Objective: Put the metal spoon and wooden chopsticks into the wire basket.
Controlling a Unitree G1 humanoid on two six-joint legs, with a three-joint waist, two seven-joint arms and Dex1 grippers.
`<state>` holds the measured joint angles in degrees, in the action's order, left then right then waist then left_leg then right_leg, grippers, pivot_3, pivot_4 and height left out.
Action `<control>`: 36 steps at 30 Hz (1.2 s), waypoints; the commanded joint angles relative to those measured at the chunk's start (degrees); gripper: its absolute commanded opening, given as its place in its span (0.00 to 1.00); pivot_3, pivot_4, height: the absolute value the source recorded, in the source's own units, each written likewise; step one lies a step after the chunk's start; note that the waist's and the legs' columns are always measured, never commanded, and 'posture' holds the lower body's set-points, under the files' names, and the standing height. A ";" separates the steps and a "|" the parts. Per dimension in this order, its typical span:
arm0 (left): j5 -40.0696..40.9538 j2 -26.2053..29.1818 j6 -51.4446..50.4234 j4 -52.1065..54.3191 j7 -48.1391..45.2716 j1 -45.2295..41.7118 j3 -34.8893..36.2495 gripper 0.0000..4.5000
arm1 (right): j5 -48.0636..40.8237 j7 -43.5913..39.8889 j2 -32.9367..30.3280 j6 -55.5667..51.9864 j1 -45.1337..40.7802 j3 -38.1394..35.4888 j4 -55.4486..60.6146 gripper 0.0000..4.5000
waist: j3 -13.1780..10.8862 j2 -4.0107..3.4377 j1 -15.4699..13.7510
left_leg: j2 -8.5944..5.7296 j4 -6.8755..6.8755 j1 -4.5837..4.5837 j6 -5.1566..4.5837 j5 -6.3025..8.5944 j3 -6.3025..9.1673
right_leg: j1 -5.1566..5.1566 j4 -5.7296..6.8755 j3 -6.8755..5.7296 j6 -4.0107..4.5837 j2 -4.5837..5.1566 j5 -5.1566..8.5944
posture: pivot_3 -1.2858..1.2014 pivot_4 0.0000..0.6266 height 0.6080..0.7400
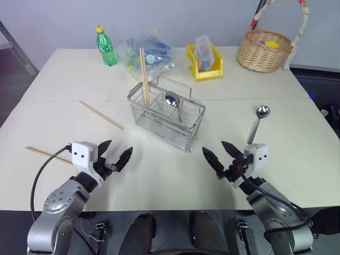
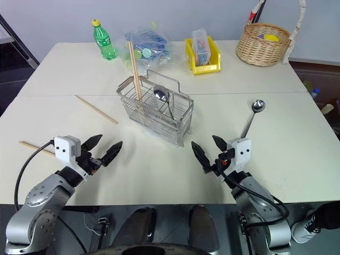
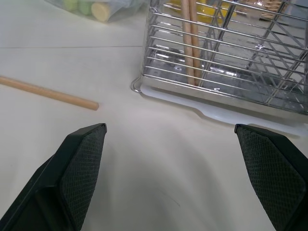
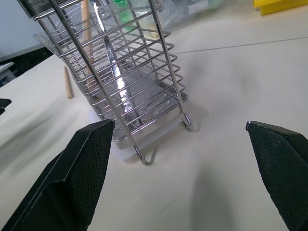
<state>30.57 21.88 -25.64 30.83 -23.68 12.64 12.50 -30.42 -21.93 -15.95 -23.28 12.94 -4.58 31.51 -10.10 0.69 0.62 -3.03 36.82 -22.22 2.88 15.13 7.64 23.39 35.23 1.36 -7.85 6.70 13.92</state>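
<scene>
Wire basket (image 1: 167, 119) stands mid-table on the cream table (image 1: 159, 175); a pair of wooden chopsticks (image 1: 144, 77) stands upright in its left compartment, poking well above the rim; one metal spoon (image 1: 171, 100) is bowl-up in a middle compartment; second metal spoon (image 1: 259, 123) lies flat on the table right of the basket, well apart from it, bowl pointing away from the robot; two loose chopsticks lie left of the basket, one (image 1: 101, 115) nearer it, one (image 1: 48, 155) by the table's left edge just behind the left arm.

Left gripper (image 1: 114, 155) hovers front-left of the basket, fingers spread wide, grasping nothing; right gripper (image 1: 222, 154) hovers front-right, fingers likewise spread, empty; both point inward toward the basket.

Head views give the far clutter: green bottle (image 1: 107, 46), clear plastic bag (image 1: 146, 53), yellow bin (image 1: 204, 62), wicker basket (image 1: 264, 49); left wrist view gives the basket's base tray and the chopstick pair's lower ends inside it, plus one end of the nearer loose chopstick; right wrist view gives the basket's wire feet and corner up close.
</scene>
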 commanded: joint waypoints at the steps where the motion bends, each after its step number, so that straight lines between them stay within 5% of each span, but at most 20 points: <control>1: -0.08 -0.04 1.79 0.37 -0.75 -0.21 0.40 0.99 | 0.10 -0.09 0.18 1.26 -0.38 0.17 1.74 1.00 | 0.00 0.00 0.00 | 0.00 0.00 0.00 0.00 0.00 0.00 | 0.00 0.00 0.00 0.00 0.00 0.00 | 0.52 0.24 1.00; 36: 1.83 2.92 5.35 -2.04 -8.80 1.20 1.64 0.99 | 1.25 -0.45 0.19 1.70 -2.61 0.76 -0.75 1.00 | 0.00 -0.01 0.05 | 0.00 0.00 -0.01 0.00 0.00 0.00 | 0.01 -0.01 -0.01 0.00 0.00 0.00 | 0.52 0.24 1.00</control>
<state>30.30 23.82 -20.78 26.00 -30.31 13.46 12.60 -29.35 -22.05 -15.84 -22.69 10.92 -3.66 30.03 -10.10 0.69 0.67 -3.02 36.81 -22.23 2.88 15.14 7.64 23.40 35.22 1.36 -7.85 6.70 13.93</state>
